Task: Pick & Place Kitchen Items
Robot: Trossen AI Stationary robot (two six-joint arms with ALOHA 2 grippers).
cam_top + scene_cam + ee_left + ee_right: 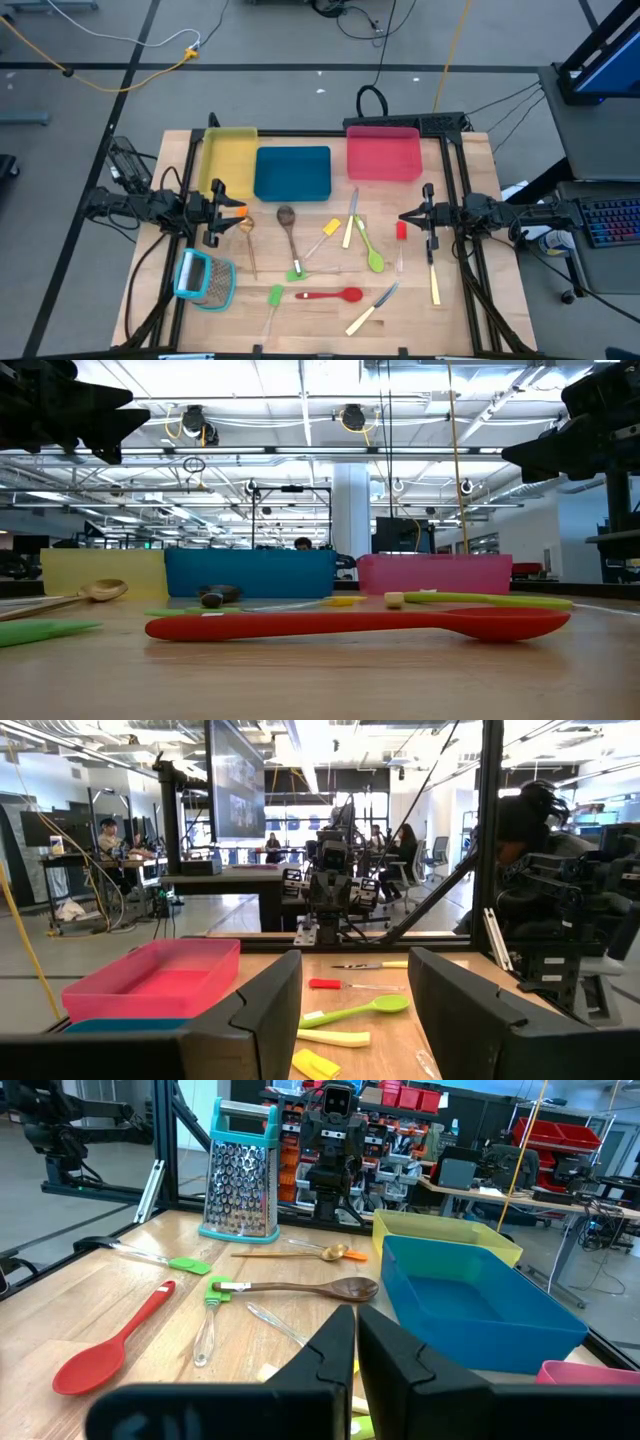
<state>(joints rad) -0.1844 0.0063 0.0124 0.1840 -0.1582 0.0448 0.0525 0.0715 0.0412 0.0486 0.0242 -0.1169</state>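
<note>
Left to right in the overhead view. We see the left pincer [243, 212] poised above the counter [150, 270] at its left edge, near the yellow tray [226, 158]; its fingers stand well apart and hold nothing, which we read as readiness for a first pick. Below it lies the grater [204, 278], not among the items to move. The blue tray [292, 172] and the red tray [383, 153] line the far edge, presumably as destinations. The kitchen items lie loose across the middle of the counter, none yet in a tray: a wooden spoon [288, 228], a red spoon [330, 295], a green spoon [369, 252], a cream-handled knife [370, 309]. Most lie apart from one another, so we judge each can be taken singly. The right pincer [404, 216] waits at the right side, fingers nearly together and empty.
</note>
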